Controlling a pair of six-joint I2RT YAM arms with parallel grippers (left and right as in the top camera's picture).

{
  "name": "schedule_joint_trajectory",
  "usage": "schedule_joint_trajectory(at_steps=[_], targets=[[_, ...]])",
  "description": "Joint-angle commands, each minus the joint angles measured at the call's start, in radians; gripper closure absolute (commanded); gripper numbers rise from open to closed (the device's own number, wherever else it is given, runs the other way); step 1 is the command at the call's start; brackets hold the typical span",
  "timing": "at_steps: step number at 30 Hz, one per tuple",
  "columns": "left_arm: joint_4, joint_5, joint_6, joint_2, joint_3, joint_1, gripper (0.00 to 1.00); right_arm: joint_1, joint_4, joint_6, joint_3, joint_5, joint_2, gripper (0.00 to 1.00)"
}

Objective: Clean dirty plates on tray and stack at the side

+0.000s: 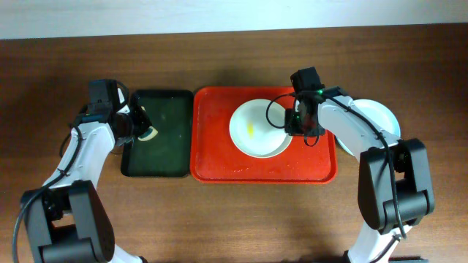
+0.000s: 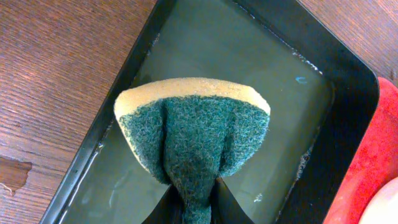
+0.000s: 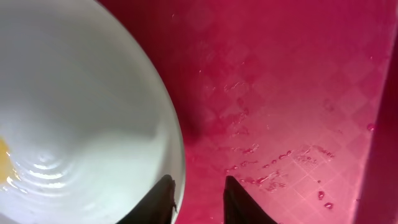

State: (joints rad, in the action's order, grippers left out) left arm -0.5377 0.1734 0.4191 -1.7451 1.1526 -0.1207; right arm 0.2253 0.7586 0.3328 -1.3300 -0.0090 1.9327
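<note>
Sponge (image 2: 193,124) clamped in left tool (image 2: 194,208) beside the tray (image 1: 212,161), ready to scrub; right tool (image 3: 199,199), narrowly parted, at white plate (image 1: 259,128) rim on tray, probably to steady it.

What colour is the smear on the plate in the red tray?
Yellow; the smear shows best in the overhead view.

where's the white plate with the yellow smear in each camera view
Overhead: the white plate sits on the red tray, near its middle.
Left wrist: only a pale sliver in the bottom right corner; cannot tell if it is the plate.
Right wrist: it fills the left half, smear at the left edge.
Shared landmark: the red tray, in all three views.
</note>
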Motion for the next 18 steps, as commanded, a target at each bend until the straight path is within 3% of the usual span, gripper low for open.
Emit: schedule_joint_trajectory(at_steps=[1,15,18], targets=[[0.0,0.014,-0.016,-0.003,0.0,0.0,0.89,0.004,-0.01,0.097,0.006,-0.006,0.008,0.73],[0.0,0.014,-0.016,-0.003,0.0,0.0,0.89,0.005,-0.027,0.103,0.008,-0.047,0.051,0.77],[0.0,0.014,-0.016,-0.003,0.0,0.0,0.89,0.005,-0.033,0.103,0.008,-0.049,0.054,0.93]])
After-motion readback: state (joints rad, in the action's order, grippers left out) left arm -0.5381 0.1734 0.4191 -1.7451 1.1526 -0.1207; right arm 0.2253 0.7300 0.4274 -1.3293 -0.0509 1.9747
